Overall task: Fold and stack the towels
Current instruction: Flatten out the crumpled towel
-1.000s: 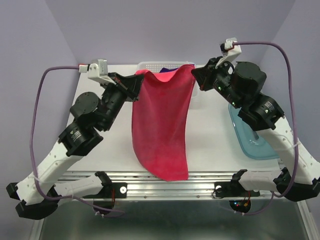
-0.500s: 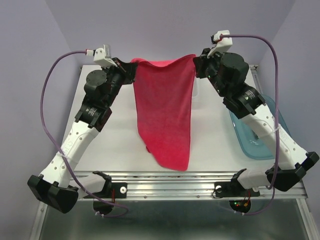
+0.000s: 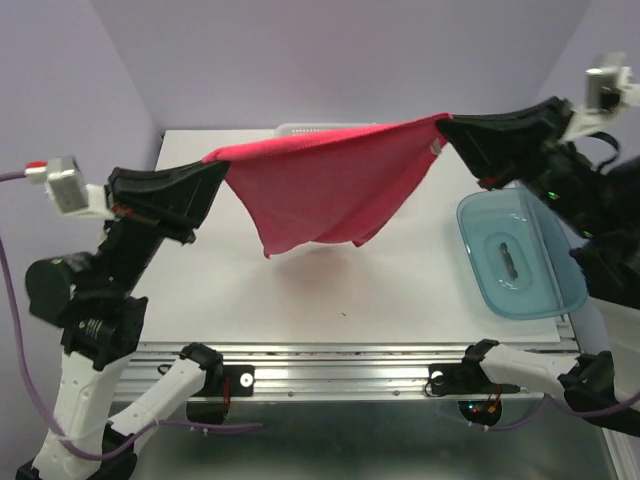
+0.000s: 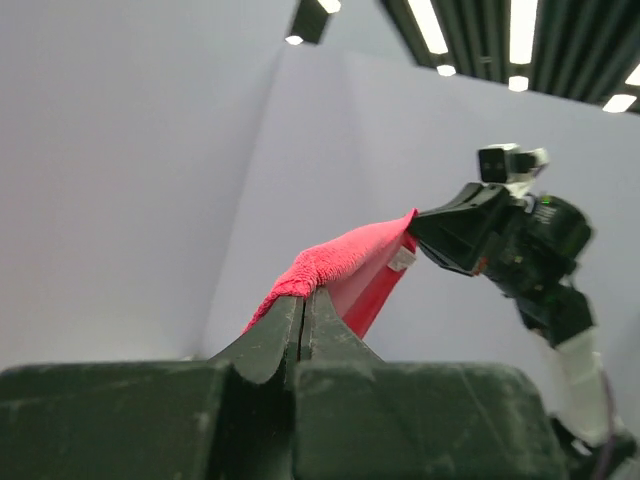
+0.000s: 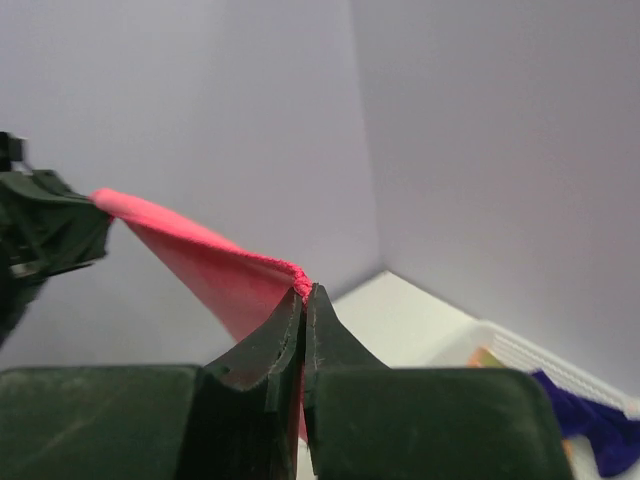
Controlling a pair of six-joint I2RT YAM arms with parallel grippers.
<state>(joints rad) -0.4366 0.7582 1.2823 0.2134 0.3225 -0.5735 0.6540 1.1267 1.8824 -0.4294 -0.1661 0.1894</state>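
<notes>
one pink towel [image 3: 325, 180], two clamped pincers

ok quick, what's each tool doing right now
left tool: closed, holding one top corner of the pink towel
right tool: closed, holding its other top corner

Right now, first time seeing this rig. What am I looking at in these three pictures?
Two robot arms are bolted at the near table edge. The wide picture comes from a fixed camera above and behind them. The other two come from a camera on each wrist. The left fingers and right fingers are shut on opposite corners of the pink towel, which is stretched in the air over the white table. A teal tray lies at right. A white basket at the back holds a purple cloth.
</notes>
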